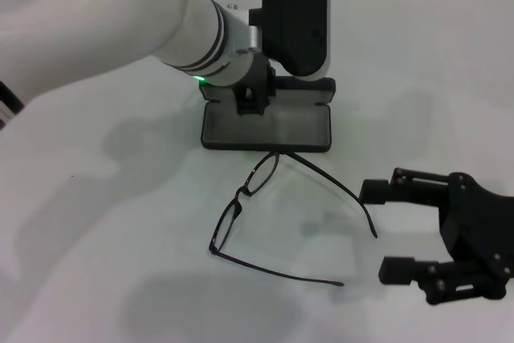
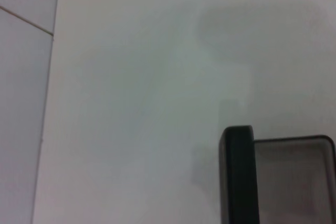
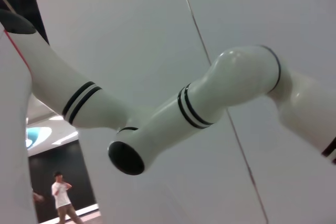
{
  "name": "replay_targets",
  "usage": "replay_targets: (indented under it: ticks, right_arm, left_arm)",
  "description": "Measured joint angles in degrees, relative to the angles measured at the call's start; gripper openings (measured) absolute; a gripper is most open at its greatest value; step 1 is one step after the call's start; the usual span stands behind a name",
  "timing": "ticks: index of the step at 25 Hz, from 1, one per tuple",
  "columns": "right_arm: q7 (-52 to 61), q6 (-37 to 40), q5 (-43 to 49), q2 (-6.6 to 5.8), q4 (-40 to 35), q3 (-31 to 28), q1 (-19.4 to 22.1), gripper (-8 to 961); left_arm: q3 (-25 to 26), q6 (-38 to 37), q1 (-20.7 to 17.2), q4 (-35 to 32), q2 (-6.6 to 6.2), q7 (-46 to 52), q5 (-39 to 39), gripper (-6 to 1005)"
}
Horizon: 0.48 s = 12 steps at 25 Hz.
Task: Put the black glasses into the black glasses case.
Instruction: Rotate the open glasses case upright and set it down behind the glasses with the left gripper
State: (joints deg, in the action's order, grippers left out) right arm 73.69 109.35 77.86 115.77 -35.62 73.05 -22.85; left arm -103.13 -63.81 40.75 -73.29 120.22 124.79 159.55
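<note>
The black glasses (image 1: pixel 241 196) lie unfolded on the white table, front frame toward the left, both temple arms spread toward the right. One end of the frame touches the front edge of the black glasses case (image 1: pixel 265 128), which stands open with its grey lining up and its lid upright at the back. The case also shows in the left wrist view (image 2: pixel 239 182). My left gripper (image 1: pixel 295 66) hangs over the back of the case at the lid. My right gripper (image 1: pixel 384 230) is open and empty, just right of the temple tips. The right wrist view shows neither object.
The white table (image 1: pixel 120 222) spreads left of and in front of the glasses. My left arm (image 1: pixel 96 30) reaches across the upper left. The right wrist view shows only a white robot arm (image 3: pixel 210 98) and the room behind.
</note>
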Motion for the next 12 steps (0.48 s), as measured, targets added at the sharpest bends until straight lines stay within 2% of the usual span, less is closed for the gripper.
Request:
replay_targets:
  ticks: [5, 9, 12]
  right_arm:
    - [-0.7, -1.7, 0.0, -0.25, 0.1, -1.0, 0.6, 820]
    - [-0.7, -3.1, 0.3, -0.38, 0.2, -1.2, 0.8, 820]
    - [-0.7, -5.4, 1.3, -0.73, -0.4, -1.5, 0.6, 820]
  left_arm:
    - [0.3, 0.3, 0.0, 0.8, -0.02, 0.0, -0.2, 223]
    - [0.6, -1.2, -0.2, -1.1, -0.14, 0.3, -0.9, 229]
    - [1.9, -4.4, -1.3, -5.0, -0.16, 0.9, -1.0, 338]
